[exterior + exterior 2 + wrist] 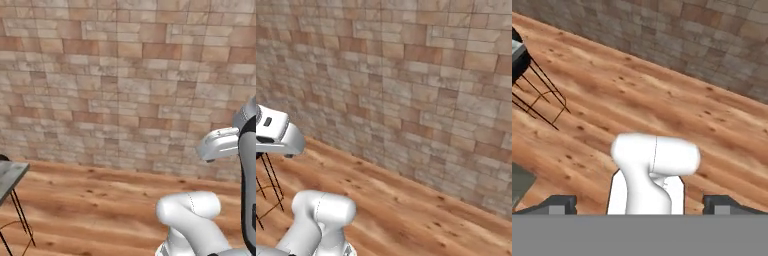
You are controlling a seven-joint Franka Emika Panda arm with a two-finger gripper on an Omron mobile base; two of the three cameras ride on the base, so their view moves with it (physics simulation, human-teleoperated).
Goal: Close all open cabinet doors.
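Ahead of me stands a brick wall [125,80] over plank floor [90,200]; I can't place any cabinet doors from here. I expect them to be stiff, hinged and light to swing, best pushed near the bar handle's edge. At left, a wire-legged stool [10,175] shows, its legs clearest from the hand view. My gripper [639,205] sits wide apart, holding nothing.

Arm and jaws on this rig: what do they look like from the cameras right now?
The arm is glossy white with rounded, tube-like links and a dark band at the joint on the right edge of the left base view. A white, boxy hand housing with a small dark marking shows in the right base view. The gripper has two small dark grey, blocky fingertips. No cables visible.
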